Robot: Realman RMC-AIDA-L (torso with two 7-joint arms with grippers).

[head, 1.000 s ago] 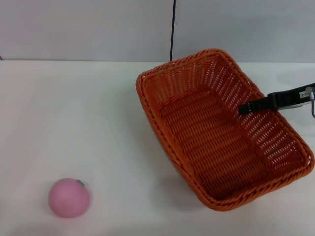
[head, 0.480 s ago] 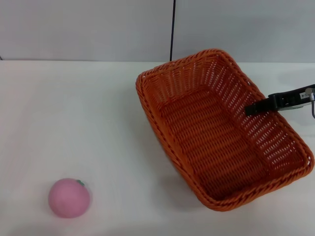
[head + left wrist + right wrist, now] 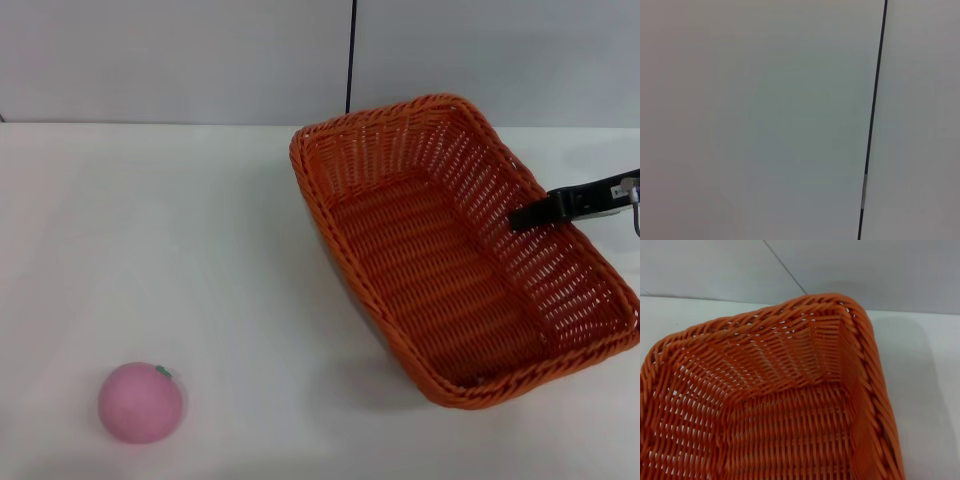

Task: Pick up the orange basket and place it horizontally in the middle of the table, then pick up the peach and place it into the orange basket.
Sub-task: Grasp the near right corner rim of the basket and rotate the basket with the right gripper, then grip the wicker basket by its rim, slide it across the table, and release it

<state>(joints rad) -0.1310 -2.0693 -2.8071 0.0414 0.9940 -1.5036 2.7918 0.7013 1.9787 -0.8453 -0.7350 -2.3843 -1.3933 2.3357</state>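
Your white surface [image 3: 150,230] carries the orange basket [image 3: 440,270] on its right half, set askew and tipped. Your right tool [image 3: 522,218] reaches in over the basket's right wall; it is clamping onto that wall. The peach [image 3: 140,402] sits near left, well apart.

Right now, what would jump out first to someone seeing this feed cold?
The orange basket dominates the right half of the white table, lying skewed with one corner toward the back wall. The right gripper reaches in over its right long wall. The pink peach sits alone near the table's front left, well apart from the basket.
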